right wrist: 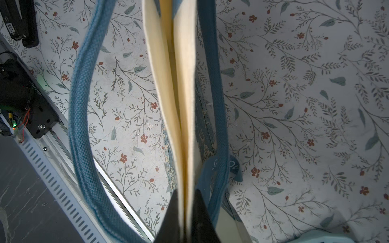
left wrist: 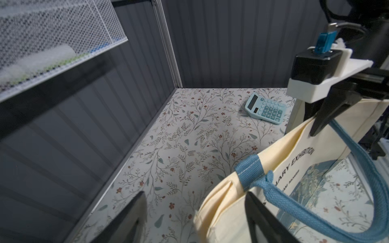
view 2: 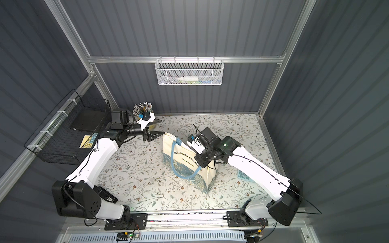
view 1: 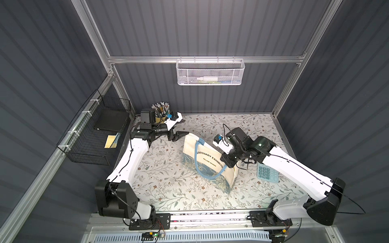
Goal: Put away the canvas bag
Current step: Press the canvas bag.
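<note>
The canvas bag (view 1: 202, 155) (view 2: 181, 155) stands upright mid-table, cream with a light-blue handle (view 1: 199, 166) looping down its lettered face. My right gripper (view 1: 228, 163) (view 2: 201, 164) (right wrist: 186, 195) is shut on the bag's top edge (right wrist: 183, 84) at its right end, both cream layers pinched between the black fingers (left wrist: 322, 120). My left gripper (view 1: 184, 127) (view 2: 162, 126) (left wrist: 194, 192) is open at the bag's left upper corner. The bag's folded end (left wrist: 227, 202) lies near one of the spread fingers, unclamped.
A light-blue calculator (view 1: 267, 172) (left wrist: 266, 108) lies right of the bag, partly under my right arm. A yellow pencil cup (view 1: 161, 117) stands behind my left wrist. A white mesh basket (view 1: 210, 72) hangs on the back wall, a black wire basket (view 1: 94, 134) on the left wall.
</note>
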Tool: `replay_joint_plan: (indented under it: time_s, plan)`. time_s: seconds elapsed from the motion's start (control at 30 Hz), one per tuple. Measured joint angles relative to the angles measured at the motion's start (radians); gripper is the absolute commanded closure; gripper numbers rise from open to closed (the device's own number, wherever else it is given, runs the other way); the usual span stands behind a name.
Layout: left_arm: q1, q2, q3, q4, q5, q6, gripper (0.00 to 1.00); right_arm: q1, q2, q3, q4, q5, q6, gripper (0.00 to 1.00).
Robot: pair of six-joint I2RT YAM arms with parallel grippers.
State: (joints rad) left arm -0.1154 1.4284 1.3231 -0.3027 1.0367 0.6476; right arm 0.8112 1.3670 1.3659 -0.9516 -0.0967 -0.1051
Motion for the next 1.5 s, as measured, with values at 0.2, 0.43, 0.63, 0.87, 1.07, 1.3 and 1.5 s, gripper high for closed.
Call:
replay_joint_plan:
  time_s: [0.2,0.43,0.63,0.87,1.07,1.3,1.5]
  plan:
    - [-0.092,0.016,0.121,-0.055,0.003,0.002,0.18,0.000,-0.001,0.001,0.000,0.004,-0.008,1.00]
    - [-0.370,0.154,0.306,-0.277,-0.100,0.138,0.22,0.000,0.000,0.021,-0.019,0.005,-0.033,1.00]
    - [-0.467,0.298,0.412,-0.504,-0.229,0.242,0.25,-0.002,0.009,0.046,-0.027,0.012,-0.034,1.00]
    - [-0.460,0.307,0.428,-0.580,-0.294,0.277,0.28,-0.006,0.028,0.046,-0.048,0.021,-0.033,1.00]
    - [-0.452,0.272,0.385,-0.600,-0.311,0.276,0.25,-0.006,0.018,0.036,-0.037,0.054,-0.029,1.00]
    - [-0.441,0.254,0.327,-0.612,-0.304,0.276,0.23,-0.006,-0.048,-0.031,-0.008,0.047,0.000,1.00]
    - [-0.434,0.269,0.349,-0.614,-0.270,0.273,0.26,-0.006,-0.105,-0.078,0.026,0.018,0.011,1.00]
